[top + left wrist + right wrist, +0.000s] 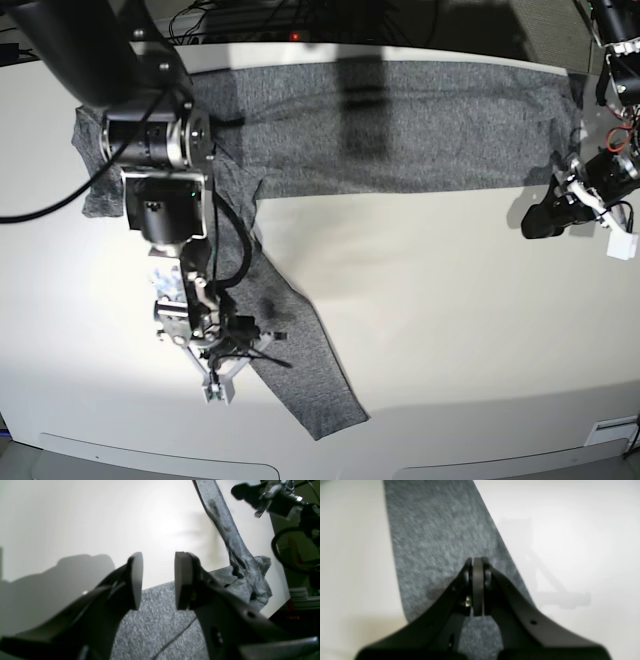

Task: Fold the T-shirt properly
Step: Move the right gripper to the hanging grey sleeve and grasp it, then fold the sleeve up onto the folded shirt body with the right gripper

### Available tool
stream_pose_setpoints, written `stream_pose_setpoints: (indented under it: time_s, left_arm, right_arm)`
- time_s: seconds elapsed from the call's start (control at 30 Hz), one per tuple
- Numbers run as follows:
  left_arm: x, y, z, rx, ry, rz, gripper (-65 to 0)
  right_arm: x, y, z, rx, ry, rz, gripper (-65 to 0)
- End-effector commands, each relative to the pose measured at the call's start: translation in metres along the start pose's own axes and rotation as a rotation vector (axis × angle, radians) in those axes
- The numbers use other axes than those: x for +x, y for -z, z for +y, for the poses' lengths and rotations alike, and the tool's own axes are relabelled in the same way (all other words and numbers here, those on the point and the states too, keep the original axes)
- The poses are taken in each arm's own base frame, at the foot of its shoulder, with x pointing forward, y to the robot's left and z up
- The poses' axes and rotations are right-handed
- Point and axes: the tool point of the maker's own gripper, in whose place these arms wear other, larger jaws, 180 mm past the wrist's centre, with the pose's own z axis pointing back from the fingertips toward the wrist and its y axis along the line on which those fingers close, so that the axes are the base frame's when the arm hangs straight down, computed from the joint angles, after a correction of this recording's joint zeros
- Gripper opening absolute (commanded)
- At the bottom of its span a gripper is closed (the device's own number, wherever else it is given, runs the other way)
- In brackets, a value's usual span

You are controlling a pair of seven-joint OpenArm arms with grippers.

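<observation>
Bright overhead light, glare on white counter (165, 525); soft arm shadows; right wrist view blurred; base view fisheye-bent at edges

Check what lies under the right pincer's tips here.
The shut right pincer sits over the T-shirt's sleeve, white table on both sides. Whether fabric is pinched is hidden by the tips.

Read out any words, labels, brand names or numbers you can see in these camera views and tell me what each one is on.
None can be read in any view.
The heathered charcoal-grey knit T-shirt is plain, with no print or tag showing.
The black right claw and black left claw carry no visible markings.
The small white block hanging off the left arm in the base view is too small to tell whether it has text.
</observation>
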Motion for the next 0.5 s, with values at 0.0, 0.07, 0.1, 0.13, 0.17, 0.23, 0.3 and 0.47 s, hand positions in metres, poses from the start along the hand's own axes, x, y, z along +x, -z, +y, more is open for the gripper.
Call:
stream_pose_setpoints:
  time_s: [0.0,0.07,0.1,0.13,0.17,0.23,0.3,0.47]
  left_arm:
    - [0.019,-0.004,-0.004,-0.016,0.032,-0.048,-44.4]
    - [0.019,-0.004,-0.004,-0.016,0.032,-0.048,-44.4]
    - [0.019,-0.004,-0.004,-0.016,0.032,-0.048,-44.4]
    - [0.019,-0.004,-0.004,-0.016,0.032,-0.048,-44.4]
    - [0.019,-0.004,-0.004,-0.016,0.032,-0.048,-44.4]
    - [0.019,-0.004,-0.004,-0.016,0.032,-0.048,-44.4]
    - [0.019,-0.004,-0.004,-0.016,0.032,-0.048,-44.4]
    - [0.019,-0.004,-0.004,-0.015,0.033,-0.048,-44.4]
  right_arm:
    - [0.015,-0.001,0.004,-0.001,-0.014,-0.034,-65.0]
    - [-0.007,0.002,0.011,0.009,-0.010,0.005,-65.0]
    - [-0.018,0.003,0.015,0.017,-0.007,0.028,-65.0]
    - [-0.028,0.004,0.020,0.025,-0.003,0.054,-65.0]
    - [-0.039,0.004,0.026,0.034,-0.001,0.082,-65.0]
    - [-0.056,0.005,0.041,0.072,-0.011,0.138,-65.0]
    - [-0.072,0.002,0.064,0.161,-0.059,0.201,-65.0]
    - [-0.111,-0.009,0.113,0.315,-0.265,0.375,-65.0]
